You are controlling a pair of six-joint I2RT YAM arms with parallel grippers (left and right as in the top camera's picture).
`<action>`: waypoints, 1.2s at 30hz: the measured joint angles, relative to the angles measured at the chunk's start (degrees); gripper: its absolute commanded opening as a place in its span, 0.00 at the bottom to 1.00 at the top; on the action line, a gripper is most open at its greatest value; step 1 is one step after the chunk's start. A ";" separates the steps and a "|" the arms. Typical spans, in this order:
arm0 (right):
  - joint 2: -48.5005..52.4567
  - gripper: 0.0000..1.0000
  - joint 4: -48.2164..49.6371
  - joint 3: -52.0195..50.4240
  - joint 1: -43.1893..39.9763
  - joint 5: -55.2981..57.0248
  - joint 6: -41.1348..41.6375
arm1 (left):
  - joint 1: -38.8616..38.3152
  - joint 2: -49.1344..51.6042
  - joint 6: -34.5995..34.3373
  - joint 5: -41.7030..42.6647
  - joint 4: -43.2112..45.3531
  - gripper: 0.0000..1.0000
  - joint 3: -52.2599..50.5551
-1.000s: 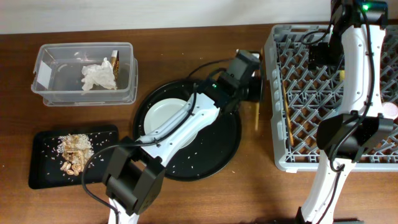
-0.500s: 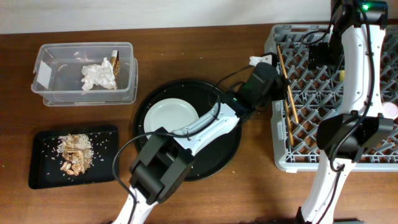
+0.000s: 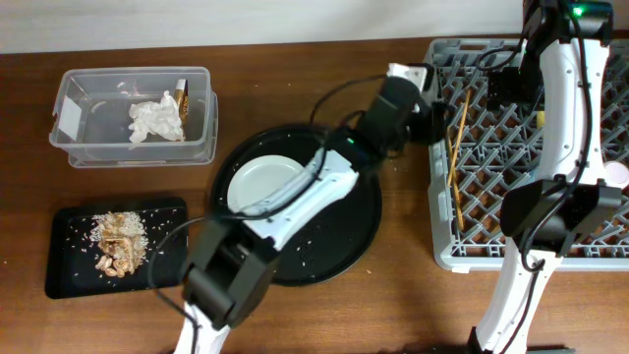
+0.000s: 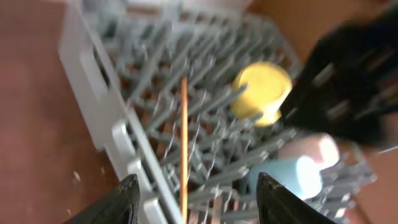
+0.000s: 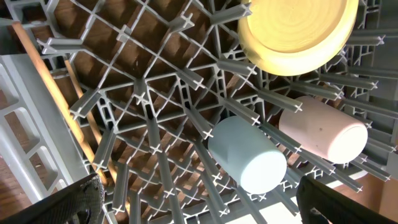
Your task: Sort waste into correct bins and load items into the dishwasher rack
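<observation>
Sorted already: napkin (image 3: 155, 120) and wrapper (image 3: 182, 98) in the tub (image 3: 69, 147), scraps (image 3: 116, 241) on the black tray (image 3: 69, 280). Racked too: bowl (image 5: 298, 28), blue cup (image 5: 245, 155), pink cup (image 5: 323, 134), and chopsticks (image 3: 455, 157) lying along the rack (image 3: 432, 226) floor near its left wall, under a left gripper (image 4: 196, 180) spread and grasping nothing. Left to load, by the look of it: only the plate (image 3: 263, 182) on the round tray (image 3: 334, 246), with the left arm above it and the rack's wall and pegs to clear, and the right gripper (image 5: 199, 193) hanging wide and empty over the far rack.

Matt grey plastic rack (image 3: 491, 252), wooden chopsticks (image 3: 455, 157), smooth yellow bowl (image 5: 298, 31), crumpled paper napkin (image 3: 157, 120).
</observation>
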 measured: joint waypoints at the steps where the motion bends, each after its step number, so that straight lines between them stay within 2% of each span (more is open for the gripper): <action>1: 0.00 0.98 0.00 0.00 0.00 0.00 0.07 | 0.35 -1.31 0.96 -0.09 0.00 0.31 0.04; 2: 0.00 0.98 0.00 0.00 0.00 0.00 0.00 | 0.24 -1.57 3.28 -0.22 -0.76 0.32 0.11; 3: 0.00 0.98 0.00 0.00 0.00 0.00 -0.02 | 0.20 -1.57 4.74 -0.28 -1.88 0.41 0.09; 6: 0.00 0.98 0.00 0.00 0.00 0.00 0.04 | 1.70 -1.57 7.98 -0.20 -3.17 0.70 0.09; 8: 0.00 0.98 0.00 0.00 0.00 0.00 -0.02 | 7.63 -1.88 8.74 -0.24 -9.64 0.94 0.07; 10: 0.00 0.98 0.00 0.00 0.00 0.00 0.00 | 16.09 -3.41 9.18 -0.31 -18.67 0.98 0.07; 12: 0.00 0.98 0.04 0.00 0.00 0.00 0.00 | 28.65 -8.04 12.26 -0.15 -25.97 0.99 -0.02; 14: 0.00 0.98 0.17 0.00 0.00 0.02 -0.02 | 32.79 -12.90 15.15 -0.28 -32.83 0.99 0.02; 17: 0.00 0.98 -0.02 0.00 0.00 0.00 0.00 | 46.58 -26.47 17.38 -4.66 -44.15 0.99 0.37; 19: 0.00 0.98 -0.02 0.00 0.00 0.00 0.00 | 57.81 -29.53 17.64 -5.86 -51.17 0.99 0.52; 21: 0.00 0.98 -0.02 0.00 0.00 0.00 -0.02 | 64.61 -29.53 17.81 -6.64 -59.52 0.99 0.28; 24: 0.00 0.98 0.20 0.00 0.00 0.00 0.00 | 69.37 -29.53 17.84 -6.69 -64.04 0.99 0.17; 26: 0.00 0.98 3.89 0.00 0.00 0.00 0.00 | 69.90 -29.53 17.84 -6.71 -64.32 0.99 0.17; 29: 0.00 0.98 4.44 0.00 0.00 -2.03 1.40 | 69.90 -29.53 17.84 -6.71 -64.35 0.99 0.17; 32: 0.00 0.98 3.61 0.00 0.00 -21.20 5.55 | 69.90 -29.53 17.84 -6.71 -64.37 0.99 0.17; 34: 0.00 1.00 5.35 0.00 0.00 -28.35 6.10 | 69.90 -29.53 17.84 -6.69 -64.39 0.99 0.17; 36: 0.02 0.77 6.54 -0.11 0.20 -29.42 5.84 | 69.90 -29.53 17.84 -6.71 -64.43 0.99 0.17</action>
